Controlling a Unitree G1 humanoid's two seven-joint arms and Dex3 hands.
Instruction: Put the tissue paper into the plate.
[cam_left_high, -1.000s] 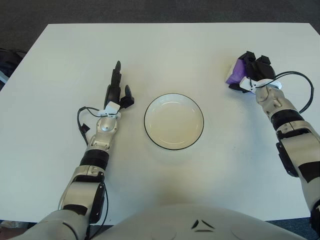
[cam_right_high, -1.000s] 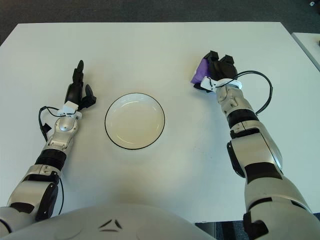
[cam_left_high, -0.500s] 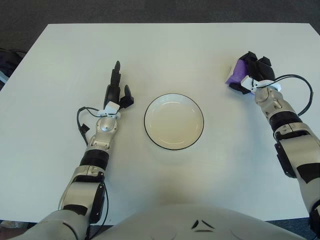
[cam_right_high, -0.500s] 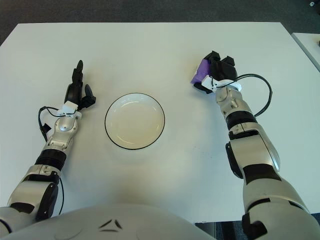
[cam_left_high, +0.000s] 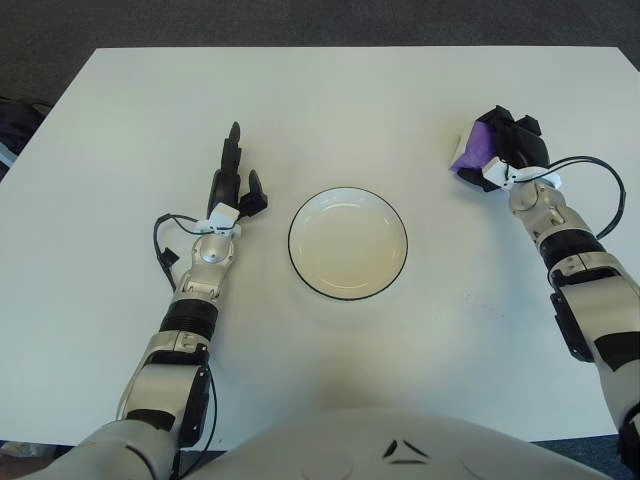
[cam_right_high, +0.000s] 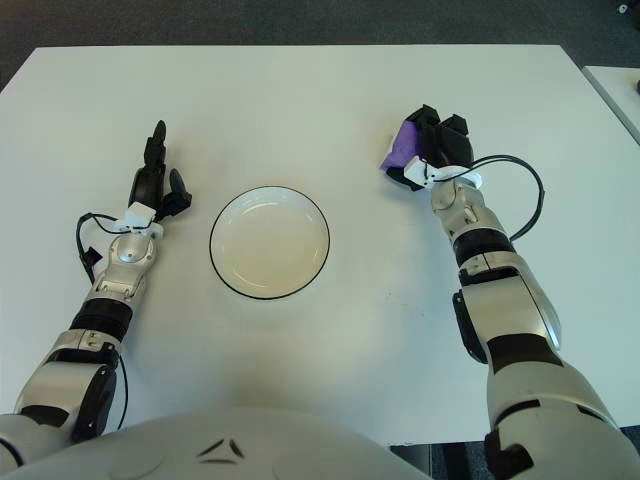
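Currently the white desk (cam_left_high: 330, 100) carries one container: a white plate (cam_left_high: 348, 243) with a dark rim, near the middle, with nothing in it. Task not yet done.

Right robot hand (cam_left_high: 507, 148) is at the desk's right side, well apart from the plate, fingers clenched around the purple tissue paper (cam_left_high: 469, 150). The pack shows on the inner, plate-facing side of the hand, largely covered by the dark fingers. Cannot tell whether hand and pack are just off the desk or touching it.

Left robot hand (cam_left_high: 232, 180) shows just left of the plate, one finger extended straight, the others loosely bent, holding nothing. Idle.

Risks, as judged from this moment:
- Grasp appears to cover only part of the pack; if the hold is shallow, it could slip out during the sideways carry and land on the desk short of the plate.
- A low carry could catch the plate's rim and push or tip the plate.
- The black cable (cam_left_high: 600, 190) looping beside the right wrist could snag during the move.
- An early release, or one off centre, would leave the tissue straddling the rim instead of inside.
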